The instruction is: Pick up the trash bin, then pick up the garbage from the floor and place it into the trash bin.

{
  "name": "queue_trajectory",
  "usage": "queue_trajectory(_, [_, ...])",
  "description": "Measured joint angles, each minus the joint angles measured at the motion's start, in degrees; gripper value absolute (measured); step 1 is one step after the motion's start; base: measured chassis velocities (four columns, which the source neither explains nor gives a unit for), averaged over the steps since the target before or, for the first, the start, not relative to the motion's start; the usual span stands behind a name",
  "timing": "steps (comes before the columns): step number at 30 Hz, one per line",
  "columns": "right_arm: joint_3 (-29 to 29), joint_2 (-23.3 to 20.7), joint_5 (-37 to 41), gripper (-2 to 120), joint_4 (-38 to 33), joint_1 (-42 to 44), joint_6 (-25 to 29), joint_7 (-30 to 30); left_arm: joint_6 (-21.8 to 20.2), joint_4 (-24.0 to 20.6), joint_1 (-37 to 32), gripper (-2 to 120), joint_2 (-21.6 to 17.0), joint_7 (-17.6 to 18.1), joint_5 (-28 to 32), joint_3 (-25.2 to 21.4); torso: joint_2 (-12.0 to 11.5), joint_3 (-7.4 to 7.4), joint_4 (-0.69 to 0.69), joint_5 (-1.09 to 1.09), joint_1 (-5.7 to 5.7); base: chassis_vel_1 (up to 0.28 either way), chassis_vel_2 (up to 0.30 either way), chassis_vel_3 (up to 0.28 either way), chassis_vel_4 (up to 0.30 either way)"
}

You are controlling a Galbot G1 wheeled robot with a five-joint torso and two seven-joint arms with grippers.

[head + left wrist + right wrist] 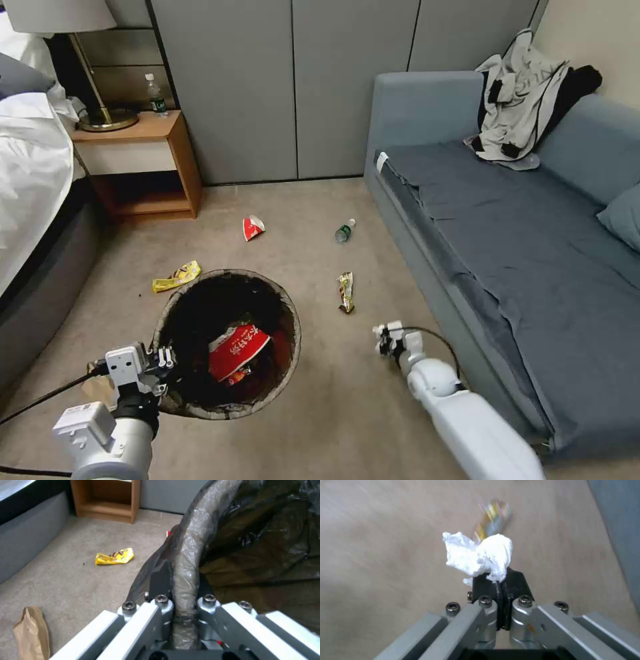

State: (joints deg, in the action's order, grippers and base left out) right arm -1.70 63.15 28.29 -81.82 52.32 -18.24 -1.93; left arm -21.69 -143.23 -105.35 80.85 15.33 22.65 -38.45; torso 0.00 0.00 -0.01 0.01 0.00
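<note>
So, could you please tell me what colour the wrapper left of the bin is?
Yellow wrapper, clearest in the left wrist view.

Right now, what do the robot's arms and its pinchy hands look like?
Both arms are smooth white tubes. The left gripper sits on a boxy white block and trails a black cable. The right gripper also has a thin black cable looping off it. Up close, each has silver-grey metal bars with dark bolts and flat black fingers.

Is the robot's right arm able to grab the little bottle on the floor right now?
Probably not yet: the right end effector is shut on a white tissue, so it has no free grip, though the carpet towards the bottle looks open.
</note>
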Motion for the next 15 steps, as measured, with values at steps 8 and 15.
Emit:
queue_trajectory(8, [-0.4, -9.7, 7.6, 0, -20.9, 1.1, -5.6, 2.4, -0.3, 0.0, 0.2, 3, -0.1, 0.2, 0.0, 0.1, 0.0, 0.0, 0.0, -0.03, 0.0, 0.0, 0.0, 0.0, 0.0])
queue_trajectory(15, [-1.1, -16.1, 14.0, 0, -35.5, 0.0, -9.7, 5.8, -0.5, 0.0, 0.2, 3, -0.2, 0.2, 0.0, 0.3, 0.0, 0.0, 0.0, -0.01, 0.0, 0.0, 0.0, 0.0, 0.0])
